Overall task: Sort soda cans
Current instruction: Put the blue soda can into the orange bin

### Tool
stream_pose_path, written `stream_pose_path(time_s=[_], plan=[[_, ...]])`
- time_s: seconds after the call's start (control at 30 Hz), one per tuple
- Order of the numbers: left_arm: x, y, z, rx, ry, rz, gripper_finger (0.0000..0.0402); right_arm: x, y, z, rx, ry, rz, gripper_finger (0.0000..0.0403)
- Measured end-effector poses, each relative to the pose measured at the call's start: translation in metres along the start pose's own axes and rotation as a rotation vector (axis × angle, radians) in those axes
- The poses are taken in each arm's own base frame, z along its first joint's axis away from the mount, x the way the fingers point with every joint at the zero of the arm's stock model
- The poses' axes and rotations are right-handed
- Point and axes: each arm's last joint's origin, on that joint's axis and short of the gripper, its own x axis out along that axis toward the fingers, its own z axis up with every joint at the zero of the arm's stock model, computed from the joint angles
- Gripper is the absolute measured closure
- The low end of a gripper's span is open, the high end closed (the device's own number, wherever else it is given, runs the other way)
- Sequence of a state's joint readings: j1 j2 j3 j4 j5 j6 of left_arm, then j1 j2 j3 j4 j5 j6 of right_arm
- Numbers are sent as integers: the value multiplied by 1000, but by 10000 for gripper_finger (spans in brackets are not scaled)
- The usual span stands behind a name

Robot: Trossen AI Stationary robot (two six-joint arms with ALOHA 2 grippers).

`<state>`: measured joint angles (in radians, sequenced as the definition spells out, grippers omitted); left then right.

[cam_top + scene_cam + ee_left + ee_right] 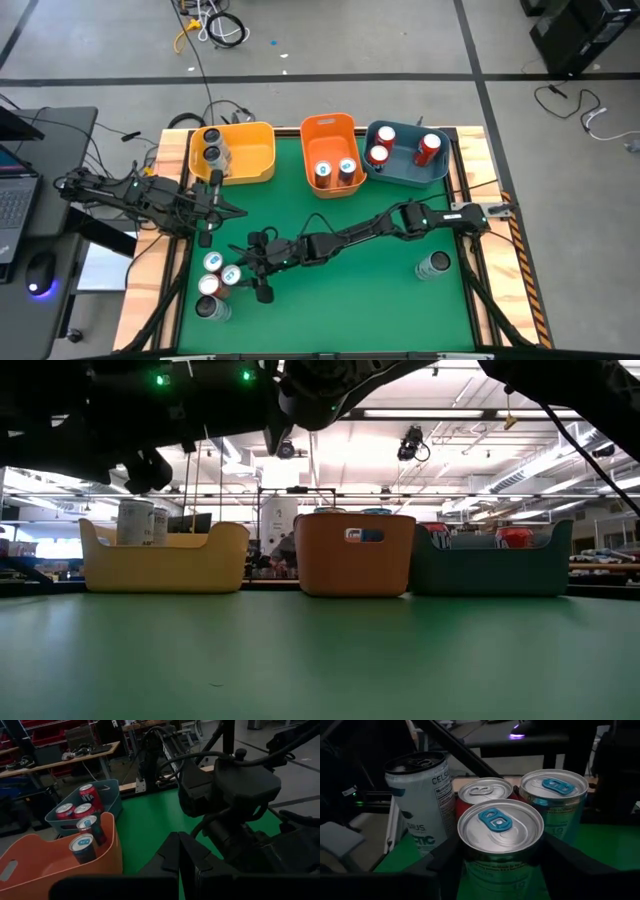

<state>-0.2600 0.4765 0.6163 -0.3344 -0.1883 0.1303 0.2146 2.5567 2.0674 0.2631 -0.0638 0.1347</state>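
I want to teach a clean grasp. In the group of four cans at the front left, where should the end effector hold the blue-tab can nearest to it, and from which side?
Hold the nearest blue-tab can on its upright round wall just below the rim, coming level from the open table side. The right end effector already straddles it there; the red can, second blue-tab can and white can crowd its far side.

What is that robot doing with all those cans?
It's sorting soda cans into bins. The right gripper has its fingers on either side of a can with a blue tab, one of a cluster of cans at the table's front left. The left gripper waits, shut, near the yellow bin. The orange bin and blue bin hold cans too.
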Motion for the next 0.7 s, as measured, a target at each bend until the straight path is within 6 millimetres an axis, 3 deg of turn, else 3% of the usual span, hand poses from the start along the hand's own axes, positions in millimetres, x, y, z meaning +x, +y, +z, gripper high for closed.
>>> stream_pose_path(time_s=[0.2,0.4,0.7], plan=[[0,0,0,14,0,0,400,-13,5,25,-35,28,17,182],[0,0,0,23,1,3,400,-39,9,61,-101,102,-50,184],[0,0,0,22,-1,6,400,-111,12,117,-225,353,-308,182]])
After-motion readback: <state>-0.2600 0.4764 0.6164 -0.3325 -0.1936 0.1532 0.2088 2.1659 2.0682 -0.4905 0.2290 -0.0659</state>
